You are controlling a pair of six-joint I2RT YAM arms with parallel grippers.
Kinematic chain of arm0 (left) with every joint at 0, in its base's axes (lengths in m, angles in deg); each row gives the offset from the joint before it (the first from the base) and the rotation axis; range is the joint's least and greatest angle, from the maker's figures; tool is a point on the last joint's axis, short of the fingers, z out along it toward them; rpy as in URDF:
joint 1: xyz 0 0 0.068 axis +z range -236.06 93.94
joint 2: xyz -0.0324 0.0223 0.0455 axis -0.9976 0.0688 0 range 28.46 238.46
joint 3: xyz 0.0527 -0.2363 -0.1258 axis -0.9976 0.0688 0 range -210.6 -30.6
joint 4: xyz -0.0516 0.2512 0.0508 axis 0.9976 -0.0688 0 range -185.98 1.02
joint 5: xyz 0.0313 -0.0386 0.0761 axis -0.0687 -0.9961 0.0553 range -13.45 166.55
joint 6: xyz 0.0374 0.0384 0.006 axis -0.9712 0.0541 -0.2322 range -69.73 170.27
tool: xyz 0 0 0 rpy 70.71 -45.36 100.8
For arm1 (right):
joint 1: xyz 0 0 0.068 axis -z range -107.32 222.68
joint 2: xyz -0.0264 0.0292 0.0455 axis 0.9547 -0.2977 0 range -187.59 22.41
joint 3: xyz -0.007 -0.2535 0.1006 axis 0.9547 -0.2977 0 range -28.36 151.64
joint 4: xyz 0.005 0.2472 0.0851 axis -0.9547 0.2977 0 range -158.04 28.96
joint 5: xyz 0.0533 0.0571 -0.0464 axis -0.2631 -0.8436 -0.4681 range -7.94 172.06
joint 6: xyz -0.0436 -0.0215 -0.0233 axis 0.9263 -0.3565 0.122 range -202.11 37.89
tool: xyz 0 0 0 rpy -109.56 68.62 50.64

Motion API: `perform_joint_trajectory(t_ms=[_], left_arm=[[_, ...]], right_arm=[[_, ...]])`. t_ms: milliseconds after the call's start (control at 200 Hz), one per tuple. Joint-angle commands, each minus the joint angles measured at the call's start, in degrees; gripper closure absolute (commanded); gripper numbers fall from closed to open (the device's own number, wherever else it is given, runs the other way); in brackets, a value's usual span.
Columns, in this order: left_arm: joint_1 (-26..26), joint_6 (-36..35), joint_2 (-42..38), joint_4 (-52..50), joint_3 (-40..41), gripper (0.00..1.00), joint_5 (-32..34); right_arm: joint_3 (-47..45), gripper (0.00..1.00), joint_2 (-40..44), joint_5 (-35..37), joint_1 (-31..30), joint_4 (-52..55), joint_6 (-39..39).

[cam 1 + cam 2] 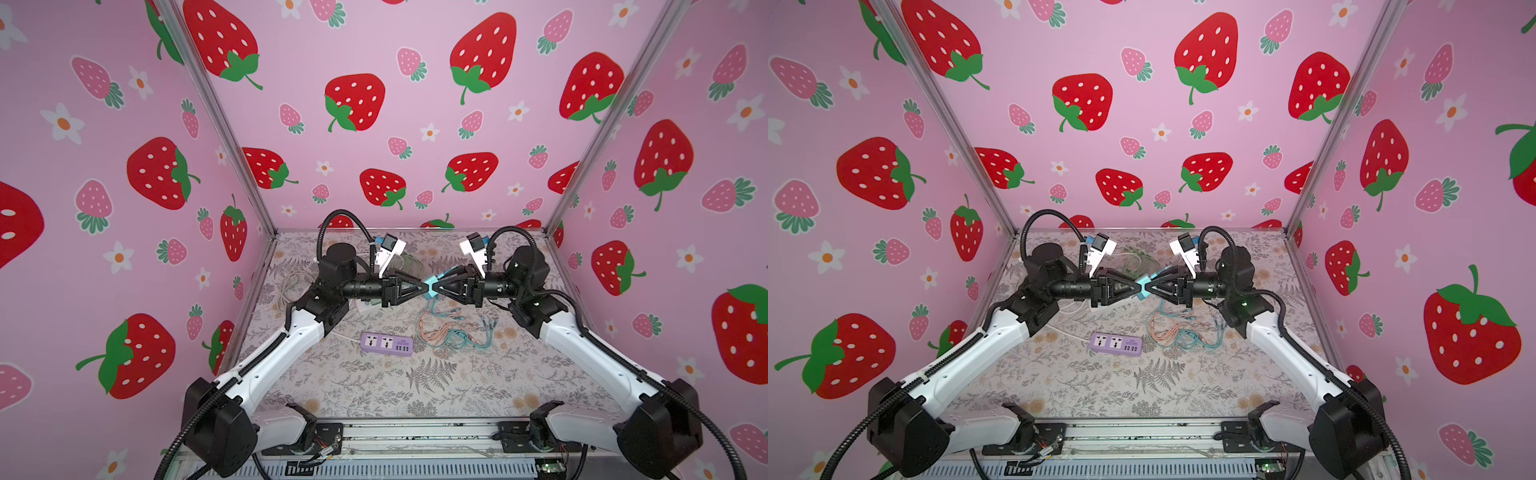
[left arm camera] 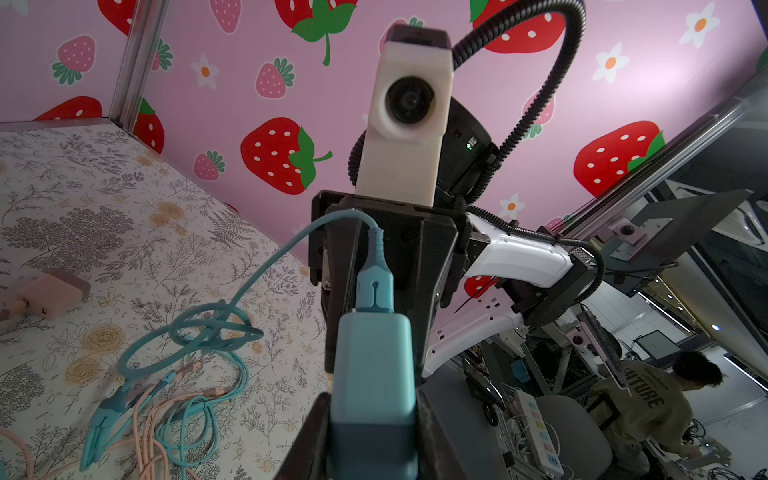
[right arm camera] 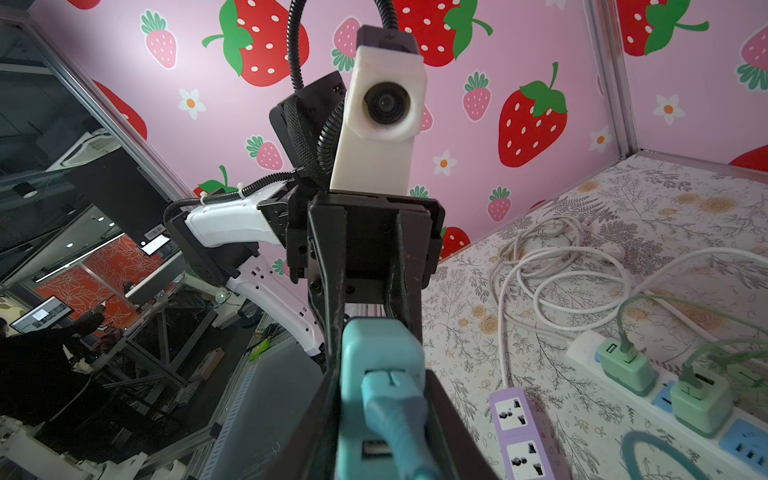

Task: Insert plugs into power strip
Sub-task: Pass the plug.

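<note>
In both top views the teal plug (image 1: 432, 293) (image 1: 1143, 293) sits mid-frame above the worktop (image 1: 374, 386). The left jaws and right jaws pinch it from opposite sides. A purple power strip (image 1: 386, 344) lies lower left of it.

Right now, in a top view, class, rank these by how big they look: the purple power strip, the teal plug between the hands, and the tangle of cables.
1. tangle of cables
2. purple power strip
3. teal plug, partly covered, so its full extent is unsure
</note>
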Motion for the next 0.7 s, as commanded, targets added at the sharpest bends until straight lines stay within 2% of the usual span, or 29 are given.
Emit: perform_joint_trajectory(t_ms=[0, 160, 255, 320, 335, 405, 460, 575, 695], left_arm=[[-0.1, -0.9, 0.2, 0.7, -2.9, 1.00, -0.6], [0.1, -0.5, 0.2, -0.6, -3.1, 1.00, 1.4], [2.1, 6.0, 1.0, 5.5, -1.5, 0.98, 0.4], [3.4, 7.0, 1.4, 5.4, -1.1, 0.95, 0.6], [3.7, 7.1, 1.4, 5.2, -0.9, 0.91, 0.6], [4.8, 7.8, 0.9, 5.7, 0.3, 0.85, 0.9], [5.7, 8.1, 0.3, 5.9, 1.2, 0.75, 0.9], [7.3, 8.6, -1.6, 6.2, 3.1, 0.64, 1.1], [9.3, 7.8, -3.8, 4.1, 4.4, 0.56, 1.3]], right_arm=[[1.8, 0.70, -0.3, -2.4, -1.0, -0.4, 1.3], [1.9, 0.86, -0.3, -2.0, -1.1, -0.4, 1.7], [2.0, 0.90, -0.4, -0.8, -1.1, 0.1, 2.4], [2.0, 0.93, -0.3, 0.1, -1.0, 0.3, 2.9], [2.0, 0.94, -0.3, 0.3, -0.9, 0.3, 3.0], [2.2, 0.97, -0.5, 1.5, -0.6, 0.5, 3.4], [2.4, 1.00, -0.6, 2.3, -0.3, 0.5, 3.5], [2.9, 1.00, -1.3, 4.2, 0.4, 0.6, 4.3], [3.8, 1.00, -2.9, 4.9, 1.2, 0.6, 5.7]])
